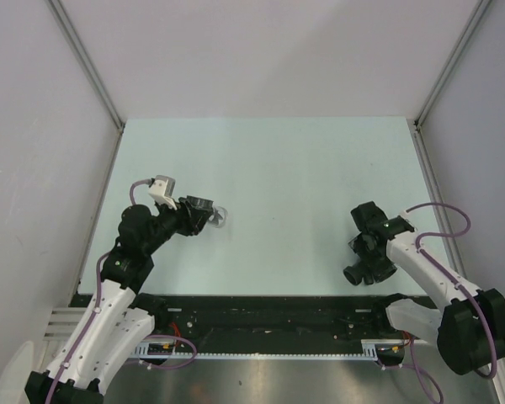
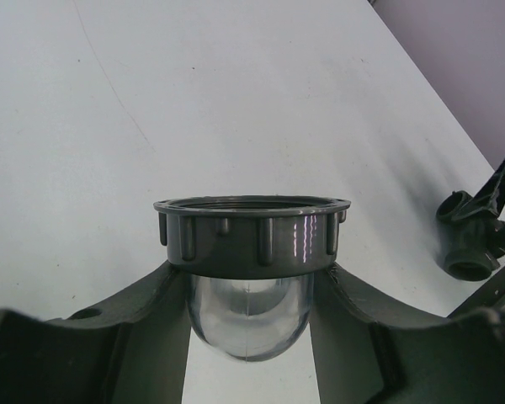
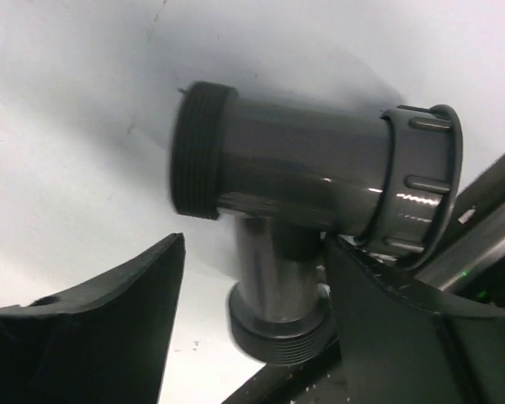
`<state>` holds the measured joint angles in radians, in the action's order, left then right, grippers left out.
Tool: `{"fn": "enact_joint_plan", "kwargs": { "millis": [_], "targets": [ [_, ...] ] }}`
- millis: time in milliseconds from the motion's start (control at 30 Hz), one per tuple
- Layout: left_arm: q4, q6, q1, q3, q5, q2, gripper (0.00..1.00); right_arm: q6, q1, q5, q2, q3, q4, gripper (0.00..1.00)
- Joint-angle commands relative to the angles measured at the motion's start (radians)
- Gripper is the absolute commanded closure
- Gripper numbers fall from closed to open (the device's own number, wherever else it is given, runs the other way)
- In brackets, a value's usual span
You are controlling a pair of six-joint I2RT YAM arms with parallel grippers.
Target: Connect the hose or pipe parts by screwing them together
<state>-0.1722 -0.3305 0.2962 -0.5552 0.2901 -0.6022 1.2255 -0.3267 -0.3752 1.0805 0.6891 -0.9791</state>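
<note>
left gripper (image 2: pixel 252 286) clamps nut (image 2: pixel 252 231); right gripper (image 3: pixel 257 252), jaws apart, straddles tee (image 3: pixel 295 177) at 4 o'clock: off-centre squeeze may twist it.

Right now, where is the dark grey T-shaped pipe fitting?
In the top view, the T-shaped pipe fitting is at the table's right side near its front edge, between the right gripper's fingers.

Bright, even overhead light; faint soft shadows on the table (image 1: pixel 278 168). Glare streaks on ring nut (image 2: pixel 252 240) and pipe fitting (image 3: pixel 303 168), whose threaded ends are blurred.
</note>
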Motion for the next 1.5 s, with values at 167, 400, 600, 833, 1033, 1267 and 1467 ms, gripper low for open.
{"fn": "enact_joint_plan", "kwargs": {
  "millis": [167,400,600,833,1033,1267,1467],
  "targets": [
    [0.033,0.019,0.001,-0.015,-0.017,-0.011,1.0,-0.321,-0.055,0.188,0.074,-0.076,0.486,0.5],
    [0.033,0.021,0.0,-0.015,-0.023,-0.019,1.0,-0.596,-0.104,0.429,0.277,-0.002,0.781,0.57],
    [0.03,0.024,-0.003,-0.014,-0.034,-0.024,1.0,-0.913,-0.242,0.601,0.484,0.194,0.684,0.56],
    [0.028,0.016,-0.006,-0.018,-0.06,-0.037,1.0,-1.392,-0.371,0.543,0.532,0.433,0.409,0.39],
    [0.016,0.018,-0.011,-0.014,-0.078,-0.031,1.0,-1.301,-0.331,0.502,0.561,0.566,0.312,0.32],
    [-0.03,0.008,-0.031,-0.026,-0.186,-0.024,1.0,-0.905,-0.501,0.576,0.591,0.532,0.47,0.57],
    [-0.058,-0.001,-0.042,-0.035,-0.198,-0.031,1.0,-0.781,-0.561,0.526,0.671,0.489,0.508,0.77]
  ]
}}
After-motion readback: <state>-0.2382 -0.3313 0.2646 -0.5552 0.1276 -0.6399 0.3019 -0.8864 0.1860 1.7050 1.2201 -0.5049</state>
